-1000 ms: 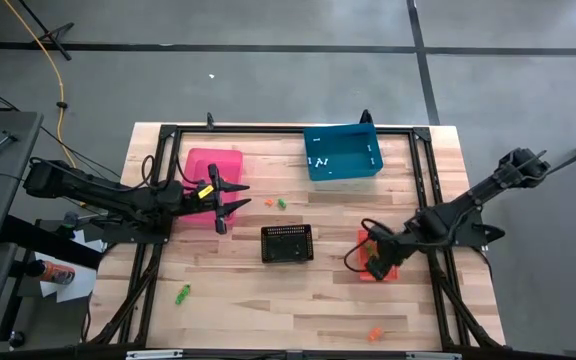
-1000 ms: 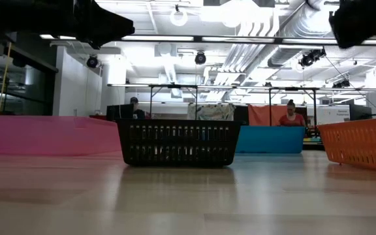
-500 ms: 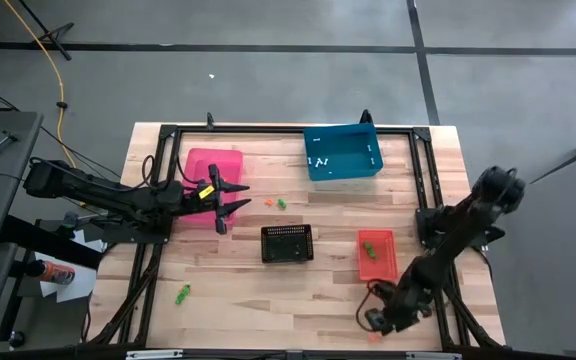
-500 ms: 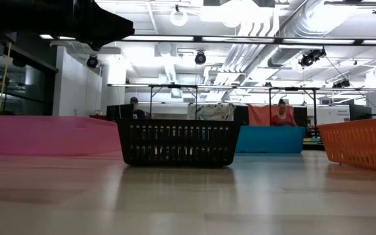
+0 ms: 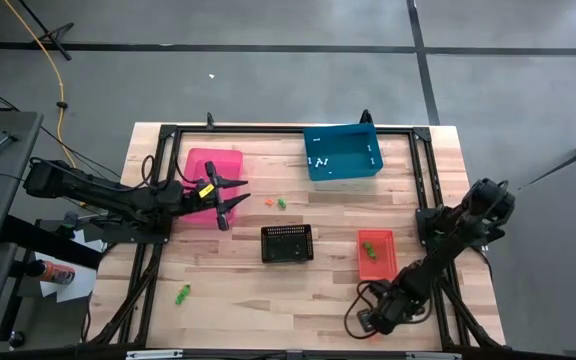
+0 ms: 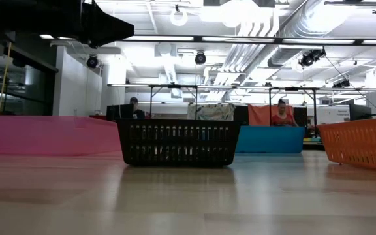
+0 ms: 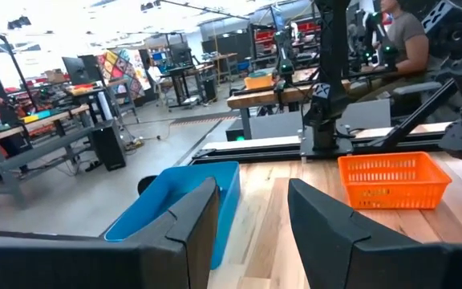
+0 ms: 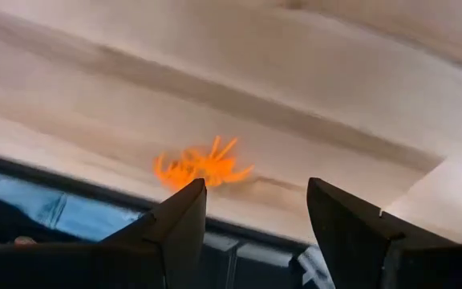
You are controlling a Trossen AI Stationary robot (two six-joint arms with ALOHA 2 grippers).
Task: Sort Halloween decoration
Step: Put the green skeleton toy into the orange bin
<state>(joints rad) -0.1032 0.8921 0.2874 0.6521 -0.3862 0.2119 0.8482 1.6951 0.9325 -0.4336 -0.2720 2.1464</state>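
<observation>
An orange spider-shaped trinket (image 8: 203, 168) lies on the wooden table. My right gripper (image 8: 255, 189) stands open just short of it, tipped down and touching nothing; in the high view this gripper (image 5: 370, 322) is at the table's near right. More trinkets lie loose: an orange one (image 5: 268, 202) and a green one (image 5: 281, 203) near the middle, and a green one (image 5: 181, 295) at the near left. My left gripper (image 5: 230, 200) waits open and level beside the pink bin (image 5: 215, 165), holding nothing.
A blue bin (image 5: 343, 152) with white bits stands at the back. A black basket (image 5: 287, 243) sits in the middle. An orange-red basket (image 5: 376, 255) holding green bits sits to its right. A black frame rail runs along the table's near edge. People show in the room beyond.
My right gripper has left the orange-red basket and swung toward the table's near edge. It has sunk toward the table, rolled about its own line and tipped more steeply down, and now stands over the orange trinket.
</observation>
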